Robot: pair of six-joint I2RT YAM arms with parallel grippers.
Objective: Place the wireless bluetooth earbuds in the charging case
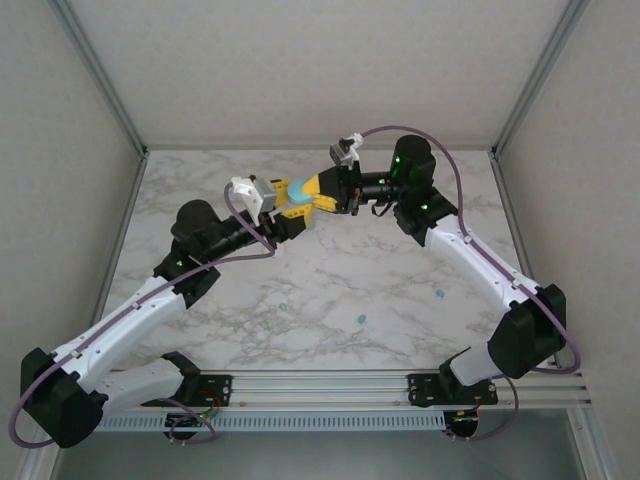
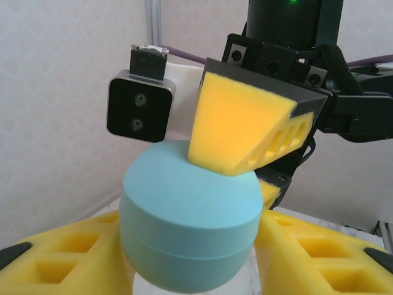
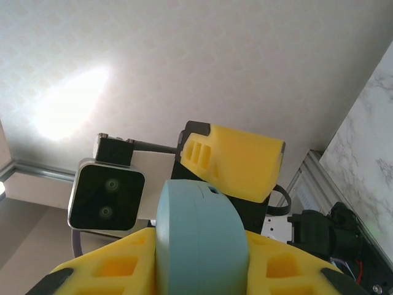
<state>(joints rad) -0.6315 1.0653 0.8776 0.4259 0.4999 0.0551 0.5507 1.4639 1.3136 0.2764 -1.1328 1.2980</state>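
While both claws meet in the air over the far half of the table (image 1: 330, 270), I see the teal case (image 2: 187, 227) between them, lid shut. Right claw (image 3: 199, 261) pinches it, one pad on top and one under in the left wrist view. Left claw (image 2: 190, 258) flanks the case on both sides, pads right at its wall; I can't tell whether it clamps or sits loose around it. Buds (image 1: 362, 320) lie scattered on the marble, nearer the arm bases and well apart from the case. My read: this is the case-handling step, a hand-off or prying the lid, not insertion yet. Next move needs one claw holding the base firm while the other lifts the lid at the seam, then the case goes down near the buds. Risk: the smooth round shell slips.
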